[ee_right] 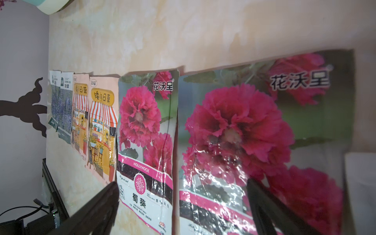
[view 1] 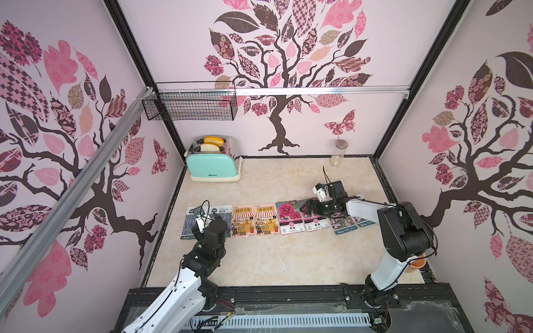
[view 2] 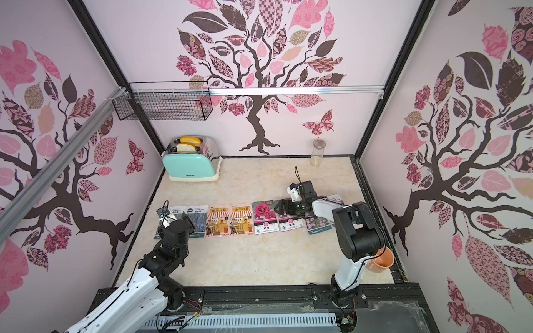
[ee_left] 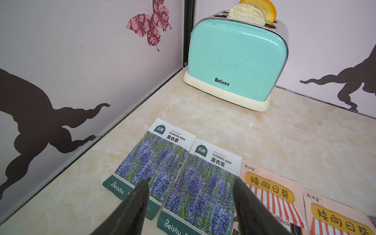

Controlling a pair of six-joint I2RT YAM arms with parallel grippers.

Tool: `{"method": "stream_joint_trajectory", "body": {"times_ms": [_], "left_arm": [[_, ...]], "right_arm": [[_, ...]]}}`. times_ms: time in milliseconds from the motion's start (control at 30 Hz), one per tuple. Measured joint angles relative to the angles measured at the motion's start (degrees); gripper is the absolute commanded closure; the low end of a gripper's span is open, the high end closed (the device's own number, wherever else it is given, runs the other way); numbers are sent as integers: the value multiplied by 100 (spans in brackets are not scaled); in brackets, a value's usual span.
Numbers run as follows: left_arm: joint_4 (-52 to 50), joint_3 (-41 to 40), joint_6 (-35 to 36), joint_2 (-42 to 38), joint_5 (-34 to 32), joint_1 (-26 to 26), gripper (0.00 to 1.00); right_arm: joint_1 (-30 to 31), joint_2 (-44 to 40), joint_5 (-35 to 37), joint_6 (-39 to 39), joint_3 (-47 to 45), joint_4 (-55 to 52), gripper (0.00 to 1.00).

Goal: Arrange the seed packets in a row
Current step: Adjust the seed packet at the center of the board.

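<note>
Across the middle of both top views, the seed packets point(view 1: 266, 220) lie flat on the tabletop point(view 1: 288, 259) in one row. From the left of the frame come two lavender packets point(view 1: 223, 210), two orange shop packets point(view 1: 243, 220), two magenta bloom packets point(view 1: 288, 216) and two lilac flower packets point(view 1: 343, 226). The left gripper point(view 1: 217, 223) hangs over the lavender pair at the row's left end. The right gripper point(view 1: 303, 210) reaches in from the right of the frame over the magenta pair, and its arm hides much of the lilac pair. A mint toaster point(view 1: 212, 164) stands at the upper left of the tabletop and a clear jar point(view 1: 339, 152) at the upper right, both well apart from the row.

Seen from the left wrist, the left gripper's fingers point(ee_left: 136, 205) stand apart with nothing between them, above the lavender packet next to the orange ones. The two lavender packets lie side by side, touching.

Seen from the right wrist, the right gripper's fingers point(ee_right: 264, 209) are spread wide and grip nothing, above the two magenta bloom packets point(ee_right: 146, 126). The nearer one is blurred. Beyond them the orange and lavender packets continue the same line.
</note>
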Motion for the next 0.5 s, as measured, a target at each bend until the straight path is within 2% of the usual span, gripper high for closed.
{"method": "stream_joint_trajectory", "body": {"times_ms": [333, 500], "left_arm": [[232, -37, 232, -118, -199, 22, 33], [398, -37, 372, -98, -345, 24, 32]], "right_arm": [[-79, -50, -72, 33, -26, 15, 0], [-83, -433, -282, 153, -116, -70, 0]]}}
